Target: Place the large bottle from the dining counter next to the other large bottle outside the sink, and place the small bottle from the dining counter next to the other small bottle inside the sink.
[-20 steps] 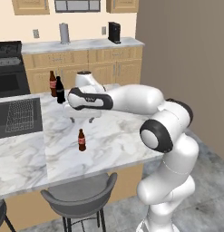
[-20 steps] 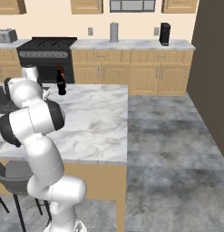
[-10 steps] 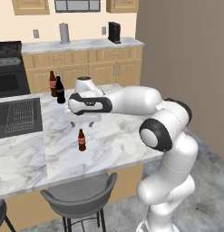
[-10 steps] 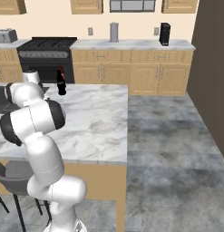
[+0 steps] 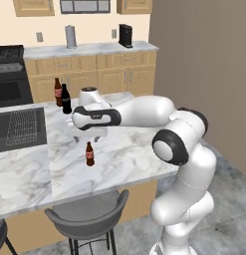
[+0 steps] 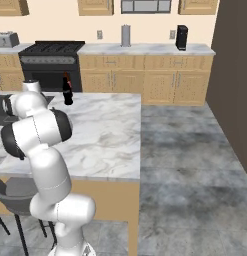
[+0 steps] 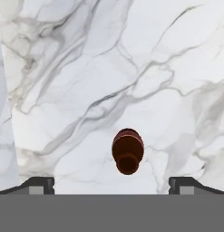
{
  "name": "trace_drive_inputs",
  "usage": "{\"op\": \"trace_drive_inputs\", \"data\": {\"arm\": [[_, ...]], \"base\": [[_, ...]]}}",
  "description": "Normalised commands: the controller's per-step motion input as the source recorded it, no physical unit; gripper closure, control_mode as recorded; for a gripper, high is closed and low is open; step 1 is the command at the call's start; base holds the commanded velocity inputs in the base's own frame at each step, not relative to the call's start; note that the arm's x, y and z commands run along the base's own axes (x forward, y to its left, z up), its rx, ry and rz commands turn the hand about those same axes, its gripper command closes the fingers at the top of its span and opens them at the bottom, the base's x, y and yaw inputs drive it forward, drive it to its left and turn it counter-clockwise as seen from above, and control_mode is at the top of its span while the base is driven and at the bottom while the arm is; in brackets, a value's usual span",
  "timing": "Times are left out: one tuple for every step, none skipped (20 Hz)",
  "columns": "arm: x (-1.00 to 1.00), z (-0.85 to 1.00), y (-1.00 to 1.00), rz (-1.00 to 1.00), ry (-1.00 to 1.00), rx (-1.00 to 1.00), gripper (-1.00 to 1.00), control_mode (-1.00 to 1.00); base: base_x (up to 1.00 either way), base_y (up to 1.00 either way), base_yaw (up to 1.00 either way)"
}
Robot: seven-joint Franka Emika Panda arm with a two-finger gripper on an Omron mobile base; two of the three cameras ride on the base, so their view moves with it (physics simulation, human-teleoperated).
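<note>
The small bottle, brown with a red label, stands upright on the marble dining counter. In the hand view I look straight down on its cap. My gripper hangs just above it, open, with its fingertips spread wide and nothing between them. The large bottle stands at the counter's far side beside the other large bottle, which is black. The sink with its wire rack lies to the left. The other small bottle is out of view.
A grey bar stool stands at the counter's near edge. Behind are a black stove and a back counter with a grey canister and a black coffee machine. Open floor lies to the right.
The hand has sunk a little toward the counter over the small bottle. Its jaws stayed wide and the bottles have not moved.
</note>
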Motion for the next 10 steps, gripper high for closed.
{"op": "trace_drive_inputs", "data": {"arm": [[0.06,0.00,0.15,0.00,0.00,0.00,-1.00,-1.00],[0.06,0.00,0.04,0.00,0.00,0.00,-1.00,-1.00],[0.04,0.00,0.00,0.00,0.00,0.00,-1.00,-1.00],[0.00,0.00,0.00,0.00,0.00,0.00,-1.00,-1.00],[0.00,0.00,0.00,0.00,0.00,0.00,-1.00,-1.00],[0.00,0.00,0.00,0.00,0.00,0.00,-1.00,-1.00],[0.00,0.00,-0.03,0.00,0.00,0.00,-1.00,-1.00],[0.00,0.00,-0.11,0.00,0.00,0.00,-1.00,-1.00],[0.00,0.00,-0.19,0.00,0.00,0.00,-1.00,-1.00],[0.00,0.00,-0.28,0.00,0.00,0.00,-1.00,-1.00]], "base": [[0.00,0.00,0.00],[0.00,0.00,0.00],[0.00,0.00,0.00],[0.00,0.00,0.00],[0.00,0.00,0.00],[0.00,0.00,0.00],[0.00,0.00,0.00],[0.00,0.00,0.00],[0.00,0.00,0.00],[0.00,0.00,0.00]]}}
